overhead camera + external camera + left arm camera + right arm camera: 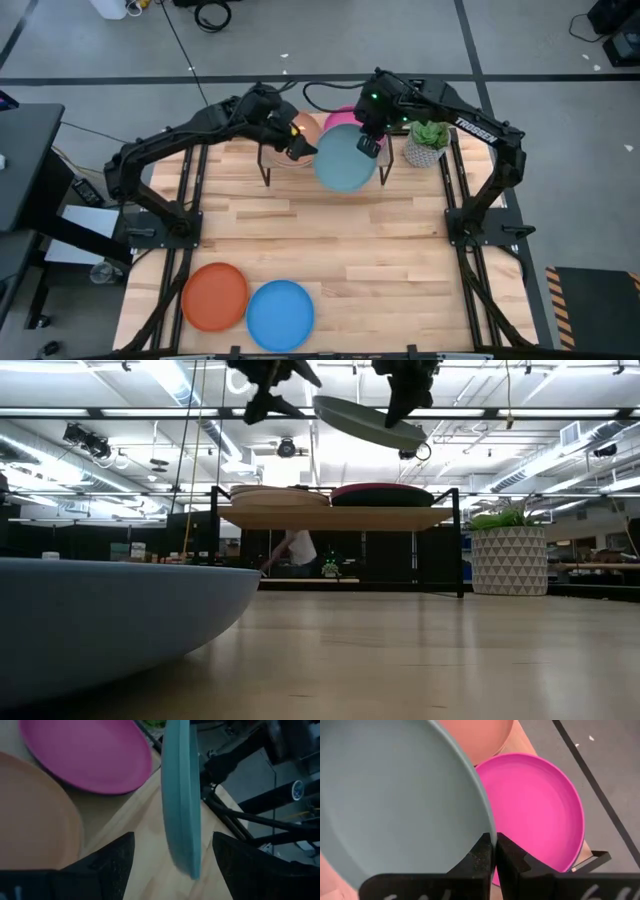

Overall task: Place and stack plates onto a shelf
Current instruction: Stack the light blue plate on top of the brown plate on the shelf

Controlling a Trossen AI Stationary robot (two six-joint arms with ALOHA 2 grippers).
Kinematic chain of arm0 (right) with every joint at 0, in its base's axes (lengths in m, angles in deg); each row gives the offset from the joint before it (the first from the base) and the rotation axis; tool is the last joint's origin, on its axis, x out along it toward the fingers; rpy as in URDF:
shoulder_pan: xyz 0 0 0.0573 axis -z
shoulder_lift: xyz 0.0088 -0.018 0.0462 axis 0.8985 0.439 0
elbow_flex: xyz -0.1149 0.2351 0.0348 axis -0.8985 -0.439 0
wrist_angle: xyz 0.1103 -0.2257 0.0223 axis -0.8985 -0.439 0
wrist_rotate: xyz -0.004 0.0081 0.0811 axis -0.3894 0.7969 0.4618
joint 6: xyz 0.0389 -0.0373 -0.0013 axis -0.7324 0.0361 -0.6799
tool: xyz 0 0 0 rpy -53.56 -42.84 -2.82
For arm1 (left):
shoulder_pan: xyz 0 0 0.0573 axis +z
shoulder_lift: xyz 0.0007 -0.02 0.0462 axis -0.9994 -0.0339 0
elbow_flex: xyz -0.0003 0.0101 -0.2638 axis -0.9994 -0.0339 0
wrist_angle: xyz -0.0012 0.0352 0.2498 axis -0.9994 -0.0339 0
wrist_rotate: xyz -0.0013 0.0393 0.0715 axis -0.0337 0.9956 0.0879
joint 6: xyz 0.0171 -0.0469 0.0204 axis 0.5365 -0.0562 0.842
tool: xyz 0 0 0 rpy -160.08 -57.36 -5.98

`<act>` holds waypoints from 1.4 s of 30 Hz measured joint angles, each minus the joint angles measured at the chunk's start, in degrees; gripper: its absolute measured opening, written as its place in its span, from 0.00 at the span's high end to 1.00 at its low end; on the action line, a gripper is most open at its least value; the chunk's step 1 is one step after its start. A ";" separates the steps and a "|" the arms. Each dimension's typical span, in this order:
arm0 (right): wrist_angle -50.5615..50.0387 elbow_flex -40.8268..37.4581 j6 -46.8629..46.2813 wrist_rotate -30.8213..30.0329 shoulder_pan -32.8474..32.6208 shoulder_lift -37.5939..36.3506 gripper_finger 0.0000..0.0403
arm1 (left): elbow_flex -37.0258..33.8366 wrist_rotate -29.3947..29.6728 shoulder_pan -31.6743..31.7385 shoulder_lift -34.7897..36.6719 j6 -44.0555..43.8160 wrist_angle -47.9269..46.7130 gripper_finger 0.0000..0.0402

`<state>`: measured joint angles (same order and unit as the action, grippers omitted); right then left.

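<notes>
My right gripper [368, 143] is shut on a light teal plate [345, 160], which hangs tilted in the air over the shelf [340, 518]. My left gripper [298, 147] is open at the plate's left rim. In the left wrist view its fingers stand on either side of the edge-on plate [181, 795] with gaps showing, touching nothing. A pink plate [340, 120] and a tan plate [300, 128] lie flat side by side on the shelf top. An orange plate [214, 296] and a blue plate [280, 314] lie on the table near its near edge. My right gripper [494, 840] pinches the light teal plate's rim [487, 827] on its far right side between the two fingers, coming from above. The plate is lifted clear and tilted [365, 422], above the pink plate [535, 805].
A potted plant in a white patterned pot [428, 143] stands on the table just right of the shelf. The blue plate [100, 620] fills the low view's near left. The slatted table's middle [320, 230] is bare wood. A person shows in the room far behind [298, 550].
</notes>
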<state>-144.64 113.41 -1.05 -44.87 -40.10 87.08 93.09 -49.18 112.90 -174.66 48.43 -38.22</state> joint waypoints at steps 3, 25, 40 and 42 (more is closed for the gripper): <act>0.13 0.00 -0.02 0.01 -0.02 0.00 0.95 | -0.13 -1.50 -0.79 -1.76 -1.28 4.01 0.31; 2.04 0.00 -1.57 2.00 -0.04 -0.04 0.94 | -0.11 0.17 -2.21 -4.60 -3.63 6.70 0.76; 0.41 3.25 0.02 -1.27 3.30 -3.91 0.61 | 0.00 -3.77 4.27 -2.30 -3.47 1.28 0.83; 0.33 3.59 0.07 -3.67 4.62 -5.64 0.55 | 0.00 -4.22 6.27 -1.78 -2.37 -0.41 0.85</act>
<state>-144.31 116.99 -0.98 -48.53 -35.48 81.44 93.09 -53.41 119.17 -176.44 46.06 -38.63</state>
